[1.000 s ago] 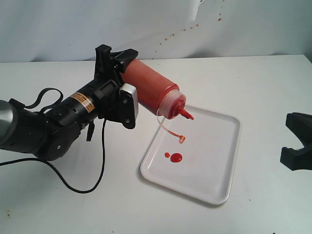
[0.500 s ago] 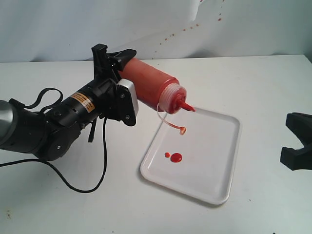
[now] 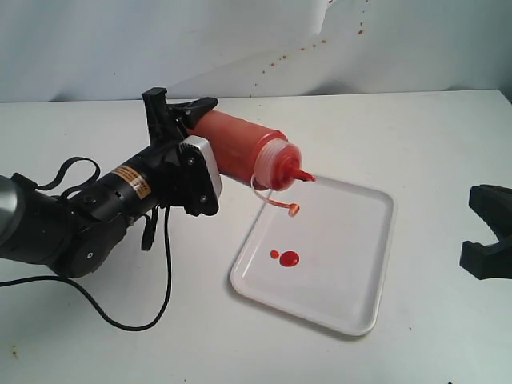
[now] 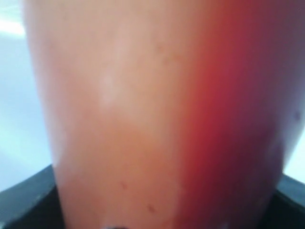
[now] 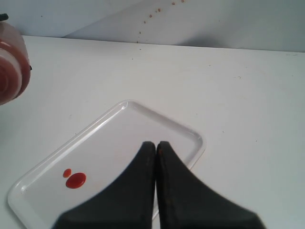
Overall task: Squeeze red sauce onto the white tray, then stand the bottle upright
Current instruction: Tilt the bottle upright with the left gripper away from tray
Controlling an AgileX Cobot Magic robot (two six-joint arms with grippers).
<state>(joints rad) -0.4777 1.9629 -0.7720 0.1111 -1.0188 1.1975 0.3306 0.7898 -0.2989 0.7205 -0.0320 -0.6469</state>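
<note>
My left gripper [image 3: 182, 112] is shut on the base end of the bottle [image 3: 240, 148], holding it almost level in the air. The nozzle [image 3: 302, 176] points right over the far left corner of the white tray [image 3: 344, 272]. The small cap [image 3: 293, 210] dangles on its tether below the nozzle. Two round blobs of red sauce [image 3: 289, 258] lie on the tray's near left part. In the left wrist view the bottle [image 4: 143, 114] fills the picture. My right gripper [image 5: 155, 144] is shut and empty, to the right of the tray [image 5: 109, 138], with the red sauce [image 5: 76, 180] visible beside it.
The white table [image 3: 416, 136] carries the tray only. A black cable [image 3: 136, 304] trails from the left arm across the table's near left. Small red splashes dot the back wall [image 3: 288, 52]. My right gripper [image 3: 486, 232] sits at the far right edge.
The left gripper has rotated the bottle from nozzle-down toward level and lowered it slightly. The cap swung up with it. The blobs and the right gripper are unchanged.
</note>
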